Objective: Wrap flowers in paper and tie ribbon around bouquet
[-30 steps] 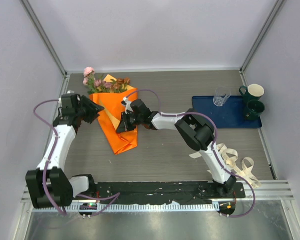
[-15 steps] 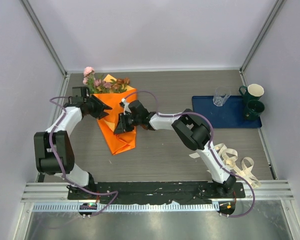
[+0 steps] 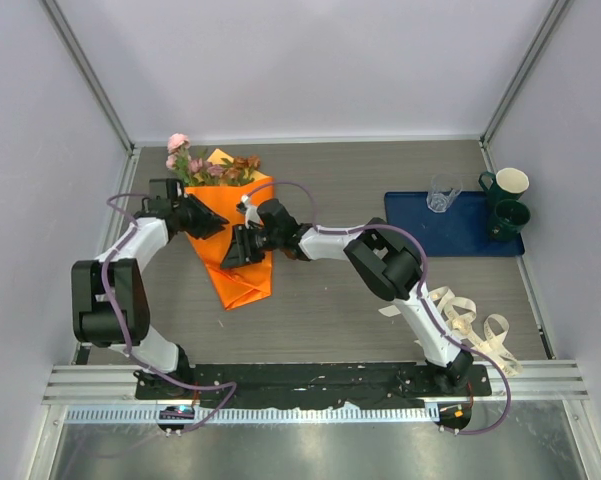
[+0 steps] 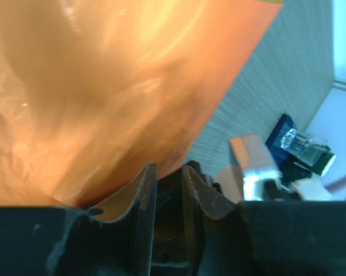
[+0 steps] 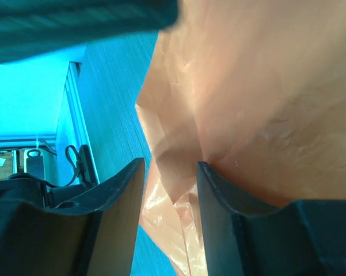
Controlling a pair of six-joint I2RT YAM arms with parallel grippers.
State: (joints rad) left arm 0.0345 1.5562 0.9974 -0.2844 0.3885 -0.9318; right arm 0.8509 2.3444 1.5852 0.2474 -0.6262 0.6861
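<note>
Two grippers at the bouquet [image 3: 242, 275] from above: left gripper [image 3: 210, 222] and right gripper [image 3: 237, 251] over its middle, flowers [image 3: 195, 165] beyond both. Left wrist: jaws narrow, nothing between, paper [image 4: 103, 86] edge at the tips. Right wrist: jaws wide, paper fold in the gap.

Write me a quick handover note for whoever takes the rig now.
Left tool: jaws nearly together above the middle of the paper; grip unclear.
Right tool: open over the lower middle of the paper.
Flowers lie in the folded paper cone, blooms out the far end.
Ribbon lies loose by the right arm's base.
Done: wrapping, roughly. Left: tie the ribbon round.
</note>
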